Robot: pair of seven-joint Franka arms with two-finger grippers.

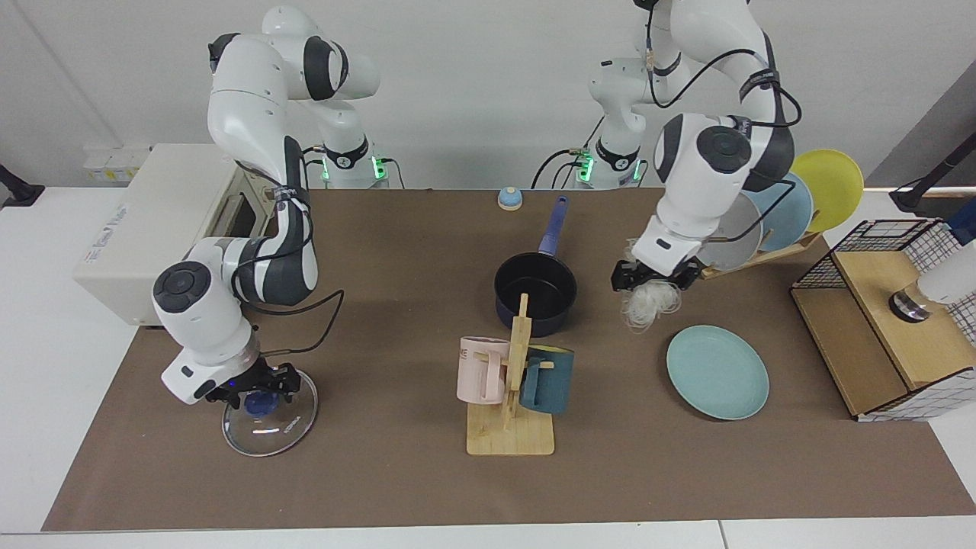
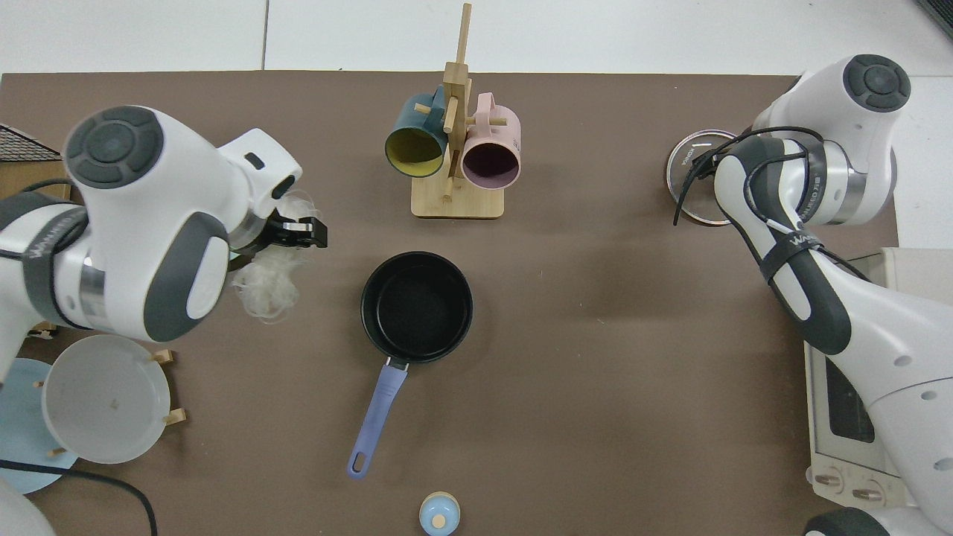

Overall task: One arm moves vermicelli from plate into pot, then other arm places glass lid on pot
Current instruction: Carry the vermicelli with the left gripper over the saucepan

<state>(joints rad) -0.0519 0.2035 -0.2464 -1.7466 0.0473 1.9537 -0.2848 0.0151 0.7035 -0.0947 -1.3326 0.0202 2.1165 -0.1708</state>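
Note:
My left gripper [image 1: 654, 280] is shut on the vermicelli [image 1: 646, 306], a wispy white nest hanging in the air. It hangs between the pale teal plate [image 1: 717, 371] and the dark pot [image 1: 535, 293], just beside the pot's rim. In the top view the vermicelli [image 2: 268, 286] dangles under the left gripper [image 2: 296, 232], a short way from the pot [image 2: 417, 305], whose blue handle [image 2: 378, 417] points away. The arm hides the plate there. My right gripper [image 1: 257, 387] sits low over the glass lid [image 1: 268, 425], its open fingers straddling the blue knob [image 1: 258, 402].
A wooden mug rack [image 1: 511, 427] with a pink mug and a teal mug stands in front of the pot. A plate rack [image 1: 770, 210] holds grey-white, blue and yellow plates. A wire-and-wood box [image 1: 892, 320] and a white appliance [image 1: 160, 221] flank the mat. A small blue bell [image 1: 509, 198] sits at the back.

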